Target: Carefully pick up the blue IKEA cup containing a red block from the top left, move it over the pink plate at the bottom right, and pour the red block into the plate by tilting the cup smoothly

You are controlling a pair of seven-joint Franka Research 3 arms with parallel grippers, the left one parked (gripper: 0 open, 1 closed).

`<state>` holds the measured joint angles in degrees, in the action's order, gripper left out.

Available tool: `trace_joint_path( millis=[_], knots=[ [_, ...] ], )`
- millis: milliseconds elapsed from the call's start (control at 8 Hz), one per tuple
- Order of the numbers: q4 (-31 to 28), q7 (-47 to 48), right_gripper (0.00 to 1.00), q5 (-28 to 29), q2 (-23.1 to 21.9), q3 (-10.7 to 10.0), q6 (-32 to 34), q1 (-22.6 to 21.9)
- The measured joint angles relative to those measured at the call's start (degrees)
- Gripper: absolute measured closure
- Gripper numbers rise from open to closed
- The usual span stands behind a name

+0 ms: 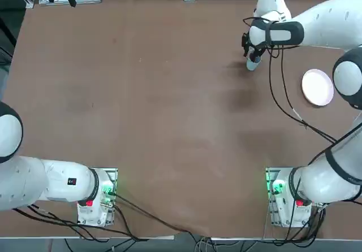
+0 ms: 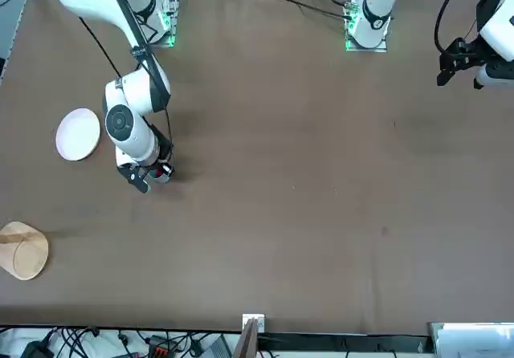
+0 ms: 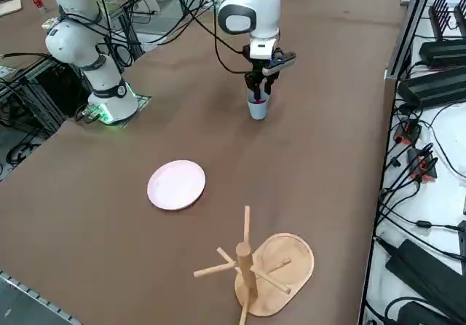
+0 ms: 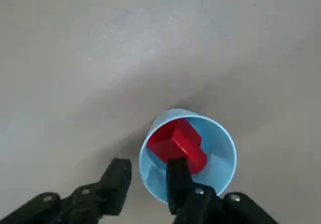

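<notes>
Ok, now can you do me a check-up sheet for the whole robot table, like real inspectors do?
Surface: brown tabletop, no spills seen
Blue cup: light-blue cup, at the right hand
Red block: red block, inside the cup
Plate: pale pink plate, nothing on it, apart from the cup
Clutter: wooden stand with pegs, on the table past the plate
Right hand: fingers apart, one over the cup's mouth, one outside its wall; no closed grip
Cables: black cable hanging by the right arm; more near the arm bases
Surroundings: black boxes and wires on a white surface beyond the table edge
People: nothing seen
</notes>
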<state>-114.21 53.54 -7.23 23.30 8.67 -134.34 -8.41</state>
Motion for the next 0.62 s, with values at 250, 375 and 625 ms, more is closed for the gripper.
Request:
trace_joint_path(
  millis=[250, 375, 625],
  knots=[
    [0.0, 0.5, 0.89, 0.0, 0.0, 0.0, 0.0, 0.0],
    [0.0, 0.5, 0.92, 0.0, 0.0, 0.0, 0.0, 0.0],
    [0.0, 0.6, 0.98, -0.1, -0.3, -0.2, 0.3, 0.0]
  ],
)
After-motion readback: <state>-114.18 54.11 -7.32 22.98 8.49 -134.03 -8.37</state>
